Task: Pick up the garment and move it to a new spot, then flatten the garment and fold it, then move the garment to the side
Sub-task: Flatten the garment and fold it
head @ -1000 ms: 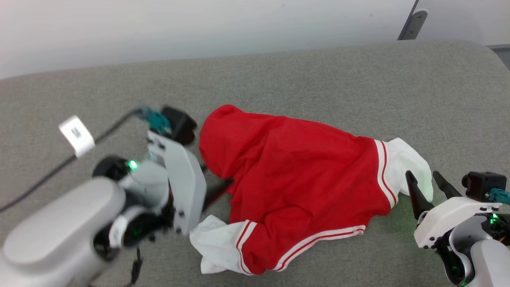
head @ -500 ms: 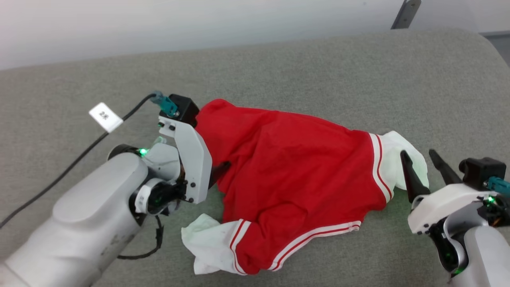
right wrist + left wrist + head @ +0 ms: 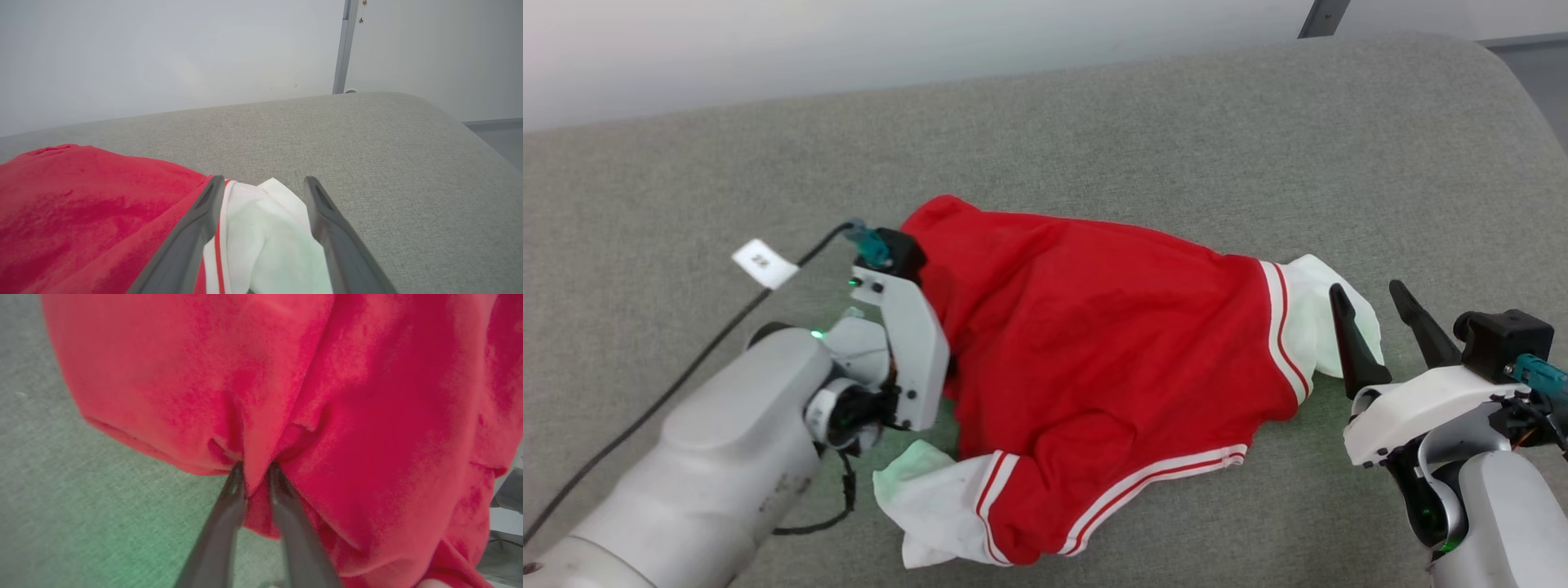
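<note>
The left arm (image 3: 711,433) is a rounded pale-grey shell. Behind the left gripper (image 3: 255,469) sit a white housing (image 3: 915,351) dotted with dark screws, a black camera block (image 3: 900,253) with a teal plug (image 3: 870,242), and a black cable (image 3: 629,434) bearing a white tag (image 3: 765,263). The right gripper (image 3: 1366,290) has long, dark, tapered fingers (image 3: 1349,343).

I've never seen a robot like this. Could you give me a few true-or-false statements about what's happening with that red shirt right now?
1. The left end effector pinches a fold of the red garment. True.
2. The right end effector is clamped shut. False: its fingers stand apart, at the white sleeve.
3. The garment lies flat and neatly folded. False: it is crumpled in a heap.
4. The garment rests on a grey padded surface. True.
</note>
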Available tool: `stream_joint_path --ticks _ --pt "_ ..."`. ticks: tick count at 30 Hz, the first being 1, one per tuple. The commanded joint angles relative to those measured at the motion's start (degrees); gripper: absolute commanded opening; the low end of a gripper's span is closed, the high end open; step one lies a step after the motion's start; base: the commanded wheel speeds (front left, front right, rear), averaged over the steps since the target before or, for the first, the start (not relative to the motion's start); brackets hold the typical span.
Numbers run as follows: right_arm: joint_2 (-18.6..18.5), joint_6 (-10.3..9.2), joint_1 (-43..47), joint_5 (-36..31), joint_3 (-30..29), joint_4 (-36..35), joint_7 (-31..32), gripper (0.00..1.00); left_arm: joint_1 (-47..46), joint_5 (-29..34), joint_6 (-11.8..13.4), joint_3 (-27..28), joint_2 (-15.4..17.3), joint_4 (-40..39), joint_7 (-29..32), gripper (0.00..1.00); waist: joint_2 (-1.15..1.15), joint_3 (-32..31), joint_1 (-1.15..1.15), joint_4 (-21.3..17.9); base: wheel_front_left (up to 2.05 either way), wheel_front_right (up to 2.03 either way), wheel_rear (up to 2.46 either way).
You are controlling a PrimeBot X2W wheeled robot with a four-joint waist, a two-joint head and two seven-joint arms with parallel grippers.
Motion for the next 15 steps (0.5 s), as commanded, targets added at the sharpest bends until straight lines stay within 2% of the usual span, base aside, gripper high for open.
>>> stream_joint_path --ticks 1,8,15 --pt "-0.2 -0.08 -0.4 -0.5 0.1 -0.3 -0.6 1.00 0.0 0.1 -0.6 0.1 0.2 0.9 -0.5 0.00 0.00 -0.1 0.00 0.0 0.00 0.00 0.00" --pt "-0.6 -0.08 0.5 -0.9 0.0 -0.5 -1.8 1.00 -3.6 2.2 -3.3 0.4 1.9 4.9 -3.2 0.00 0.00 -1.1 0.00 0.5 0.00 0.00 0.00" --pt "-0.4 -0.08 0.5 -1.1 0.0 -1.3 -1.6 1.00 -11.0 9.0 -4.6 -0.8 5.3 5.9 -7.3 0.00 0.00 -1.0 0.00 0.8 0.00 0.00 0.00"
